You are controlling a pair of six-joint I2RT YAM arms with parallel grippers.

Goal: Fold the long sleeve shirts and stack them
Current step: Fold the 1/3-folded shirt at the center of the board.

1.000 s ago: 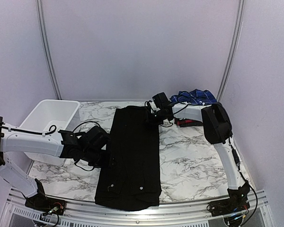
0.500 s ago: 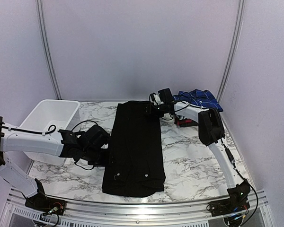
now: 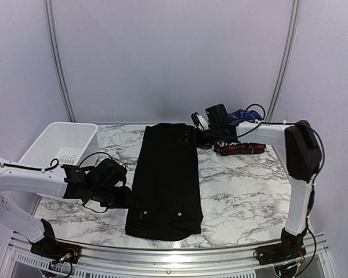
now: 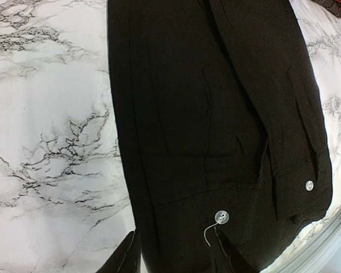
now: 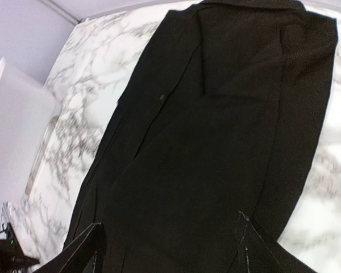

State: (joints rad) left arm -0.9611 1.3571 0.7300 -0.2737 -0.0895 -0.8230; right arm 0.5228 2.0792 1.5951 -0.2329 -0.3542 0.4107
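Note:
A black long-sleeve shirt [image 3: 165, 174] lies folded into a long strip down the middle of the marble table [image 3: 243, 197]. My left gripper [image 3: 126, 198] is open at the strip's near left edge; in the left wrist view [image 4: 176, 259] its fingers straddle that edge beside a white button [image 4: 221, 216]. My right gripper [image 3: 200, 131] is open and empty, held just off the strip's far right corner; the right wrist view [image 5: 170, 247] looks down the shirt [image 5: 216, 142]. Folded plaid shirts are stacked at the back right, red [image 3: 240, 149] below the arm and blue-and-white [image 3: 247, 114] behind it.
A white plastic basket [image 3: 58, 145] stands at the table's left back and shows in the right wrist view [image 5: 11, 125]. The metal rail [image 3: 162, 255] runs along the near edge. Bare marble lies on both sides of the shirt.
The shirt has slid away from the near edge toward the back. My right gripper has come off the far corner and drawn back to the right. My left arm has shifted slightly to the left.

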